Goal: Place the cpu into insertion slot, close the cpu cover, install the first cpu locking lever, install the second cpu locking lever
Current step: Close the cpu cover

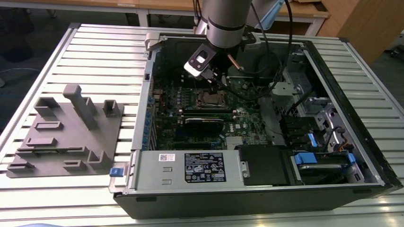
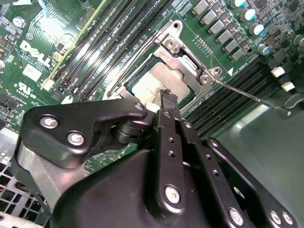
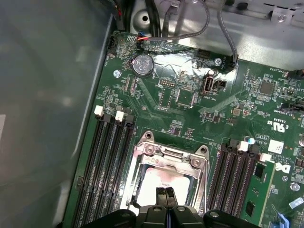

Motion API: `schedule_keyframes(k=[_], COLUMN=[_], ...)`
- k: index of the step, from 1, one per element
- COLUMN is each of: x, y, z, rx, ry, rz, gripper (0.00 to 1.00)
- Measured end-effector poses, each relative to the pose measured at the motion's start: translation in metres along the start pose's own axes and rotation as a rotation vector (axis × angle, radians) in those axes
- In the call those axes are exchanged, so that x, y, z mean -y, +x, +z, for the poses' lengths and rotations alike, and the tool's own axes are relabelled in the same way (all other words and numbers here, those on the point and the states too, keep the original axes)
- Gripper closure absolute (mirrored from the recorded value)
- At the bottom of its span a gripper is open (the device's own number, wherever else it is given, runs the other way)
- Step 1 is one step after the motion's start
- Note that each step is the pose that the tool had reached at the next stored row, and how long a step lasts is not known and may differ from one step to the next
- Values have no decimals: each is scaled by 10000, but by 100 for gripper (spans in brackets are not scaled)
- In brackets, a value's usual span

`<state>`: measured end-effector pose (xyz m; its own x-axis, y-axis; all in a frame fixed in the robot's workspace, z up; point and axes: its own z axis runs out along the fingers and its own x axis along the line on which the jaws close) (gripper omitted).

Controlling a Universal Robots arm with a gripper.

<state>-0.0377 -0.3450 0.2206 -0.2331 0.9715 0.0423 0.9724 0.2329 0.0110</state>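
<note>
The cpu (image 2: 159, 84) lies flat in the insertion slot (image 3: 142, 202) on the green motherboard, its silvery-tan top (image 3: 159, 179) showing. The cpu cover (image 3: 172, 156) lies down around it as a metal frame (image 2: 184, 61). My gripper (image 3: 166, 194) hovers just above the near side of the chip, shut with nothing between its black fingers (image 2: 167, 98). One thin locking lever (image 2: 249, 96) sticks out sideways from the socket's corner, unlatched. In the exterior view my gripper (image 1: 218, 81) hangs inside the open computer case just behind the socket (image 1: 209, 99).
Long black memory slots (image 3: 107, 166) flank the socket on both sides (image 3: 235, 171). Cables (image 3: 190, 28) run along the case wall beyond the board. In the exterior view a grey fixture block (image 1: 66, 137) sits at the left, and the power supply (image 1: 189, 166) and drive bays (image 1: 315, 156) are nearer.
</note>
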Motion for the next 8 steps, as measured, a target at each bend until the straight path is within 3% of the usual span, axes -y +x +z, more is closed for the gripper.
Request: schedule_keyframes(k=[8], x=[0], y=[0], z=[1], rx=[-4], ry=[17], rz=[-401], gripper=[89])
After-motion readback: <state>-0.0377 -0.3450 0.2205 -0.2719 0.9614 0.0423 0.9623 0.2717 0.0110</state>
